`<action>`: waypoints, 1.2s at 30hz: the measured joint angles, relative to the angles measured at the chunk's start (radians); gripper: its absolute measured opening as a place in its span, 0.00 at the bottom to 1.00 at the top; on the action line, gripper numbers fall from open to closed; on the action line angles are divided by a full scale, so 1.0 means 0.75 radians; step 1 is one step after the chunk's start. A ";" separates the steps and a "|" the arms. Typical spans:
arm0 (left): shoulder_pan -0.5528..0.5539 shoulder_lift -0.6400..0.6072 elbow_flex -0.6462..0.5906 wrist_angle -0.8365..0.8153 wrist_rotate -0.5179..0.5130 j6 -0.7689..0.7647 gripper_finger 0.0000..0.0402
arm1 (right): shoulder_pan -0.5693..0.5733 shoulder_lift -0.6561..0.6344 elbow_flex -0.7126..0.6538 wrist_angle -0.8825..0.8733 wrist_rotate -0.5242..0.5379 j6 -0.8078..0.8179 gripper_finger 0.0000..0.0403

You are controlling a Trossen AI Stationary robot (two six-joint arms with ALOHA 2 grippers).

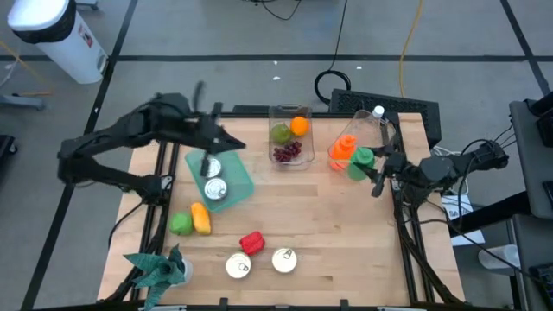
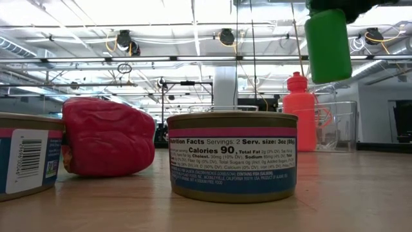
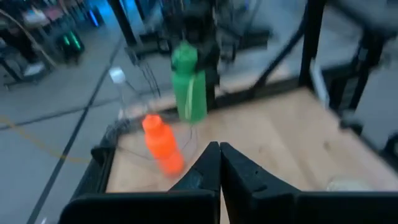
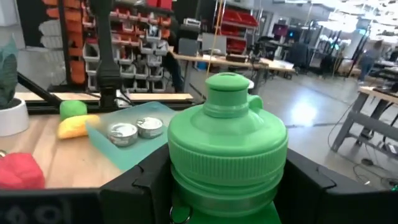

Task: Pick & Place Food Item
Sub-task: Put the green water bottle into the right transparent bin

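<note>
Two cans lie on the teal mat at the left of the worktop, with the left hand poised over them, its fingers pressed together and holding nothing. Two more cans stand near the front edge beside a red pepper. The right hand is clamped round the green bottle, lifted clear of the worktop beside the orange bottle. The cans look rigid and fairly heavy, with smooth, slippery walls; I would grip one across its side wall. The pepper is probably lighter and rounder, best held across its middle.
</note>
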 joint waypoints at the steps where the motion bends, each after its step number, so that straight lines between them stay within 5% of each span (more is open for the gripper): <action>1: 0.021 -0.052 -0.049 0.031 0.033 -0.023 0.01 | -0.001 -0.042 -0.019 -0.002 0.000 -0.020 0.49; 7: 0.056 -0.238 -0.277 0.121 0.054 -0.081 0.02 | -0.001 -0.276 -0.091 0.007 0.035 -0.087 0.49; 11: 0.042 -0.290 -0.353 0.162 0.051 -0.083 0.01 | -0.001 -0.304 -0.180 0.002 0.218 -0.096 0.49; 20: 0.035 -0.283 -0.361 0.212 0.050 -0.081 0.03 | -0.001 -0.332 -0.433 0.231 0.468 -0.109 0.49; 36: 0.034 -0.283 -0.361 0.213 0.050 -0.081 0.05 | -0.002 -0.373 -0.797 0.782 0.550 -0.166 0.49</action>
